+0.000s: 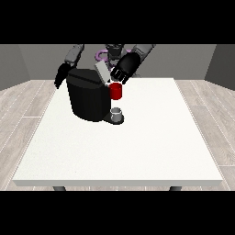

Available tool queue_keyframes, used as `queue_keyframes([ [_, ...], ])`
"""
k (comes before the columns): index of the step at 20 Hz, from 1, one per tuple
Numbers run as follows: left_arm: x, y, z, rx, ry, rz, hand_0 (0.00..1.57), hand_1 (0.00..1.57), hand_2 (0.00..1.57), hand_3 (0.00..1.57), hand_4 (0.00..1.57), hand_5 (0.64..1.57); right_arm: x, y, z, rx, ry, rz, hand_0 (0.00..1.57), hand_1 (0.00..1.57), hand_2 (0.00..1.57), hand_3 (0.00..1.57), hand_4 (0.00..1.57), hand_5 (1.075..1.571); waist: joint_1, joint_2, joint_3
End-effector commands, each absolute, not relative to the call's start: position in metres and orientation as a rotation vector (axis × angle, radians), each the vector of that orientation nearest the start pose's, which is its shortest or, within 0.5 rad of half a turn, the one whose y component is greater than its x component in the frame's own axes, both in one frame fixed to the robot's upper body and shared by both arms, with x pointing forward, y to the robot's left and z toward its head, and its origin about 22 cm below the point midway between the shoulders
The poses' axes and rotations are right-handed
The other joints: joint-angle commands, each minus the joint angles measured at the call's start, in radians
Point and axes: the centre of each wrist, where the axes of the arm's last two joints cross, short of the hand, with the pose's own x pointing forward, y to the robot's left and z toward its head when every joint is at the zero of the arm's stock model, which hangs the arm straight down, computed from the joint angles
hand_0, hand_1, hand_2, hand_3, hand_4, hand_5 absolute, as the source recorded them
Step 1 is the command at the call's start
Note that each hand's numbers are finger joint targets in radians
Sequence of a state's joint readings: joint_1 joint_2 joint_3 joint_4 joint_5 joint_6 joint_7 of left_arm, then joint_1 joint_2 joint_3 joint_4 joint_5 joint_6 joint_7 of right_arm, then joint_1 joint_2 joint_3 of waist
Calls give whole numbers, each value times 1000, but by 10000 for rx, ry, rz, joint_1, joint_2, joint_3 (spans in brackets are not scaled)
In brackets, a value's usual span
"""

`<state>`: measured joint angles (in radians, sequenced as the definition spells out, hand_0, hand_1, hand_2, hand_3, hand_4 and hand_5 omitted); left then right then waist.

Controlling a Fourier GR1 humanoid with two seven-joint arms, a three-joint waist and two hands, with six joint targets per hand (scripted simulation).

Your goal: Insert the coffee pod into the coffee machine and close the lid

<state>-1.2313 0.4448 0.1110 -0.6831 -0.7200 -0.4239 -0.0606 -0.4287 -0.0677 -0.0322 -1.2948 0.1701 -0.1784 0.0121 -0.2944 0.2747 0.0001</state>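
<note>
The red coffee pod is not yet inside the black coffee machine [87,98], and the pod slot is hidden; the grey lid [102,72] on top of the machine is tilted up, so closing is left. The hand at the view's right [125,67] hovers just beside the lid, its fingers' state unclear. The red pod is at the machine's front above a grey cup [117,114] whose contents are hidden, the hand at the view's left [61,75] hangs behind the machine, and all stands on the white counter [137,147].

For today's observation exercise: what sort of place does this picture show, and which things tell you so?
Probably a bare test room set up for a coffee-making trial: a white table on a wood-plank floor, grey walls, and only a black coffee machine with a grey cup and a red pod at its front.
</note>
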Motion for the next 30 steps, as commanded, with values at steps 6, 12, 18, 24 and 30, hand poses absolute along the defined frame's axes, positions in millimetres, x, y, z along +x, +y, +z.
queue_keyframes([
  [6,460,244,282,6062,-15458,-11263,1251,1251,1290,1217,425,1571,342,-211,44,-2720,-17051,1019,0,0,0,0,153,1571,158,268,4],
  [12,464,222,240,6007,-15459,-11354,1192,1192,1248,1202,420,1571,342,-217,50,-2628,-16997,1223,0,0,0,0,169,1571,58,134,2],
  [18,464,211,263,6202,-15591,-11550,1216,1216,1259,1200,417,1571,350,-217,55,-2543,-16908,1058,0,0,0,0,0,1571,118,76,4],
  [24,461,254,273,6554,-16206,-11111,1212,1212,1245,1199,352,1571,349,-206,67,-2533,-17160,1014,0,0,0,0,0,1571,9,468,-4],
  [30,463,239,273,7352,-16462,-10905,1241,1241,1255,1199,290,1571,344,-207,53,-2418,-17070,1237,0,0,0,0,0,1571,-297,512,1],
])
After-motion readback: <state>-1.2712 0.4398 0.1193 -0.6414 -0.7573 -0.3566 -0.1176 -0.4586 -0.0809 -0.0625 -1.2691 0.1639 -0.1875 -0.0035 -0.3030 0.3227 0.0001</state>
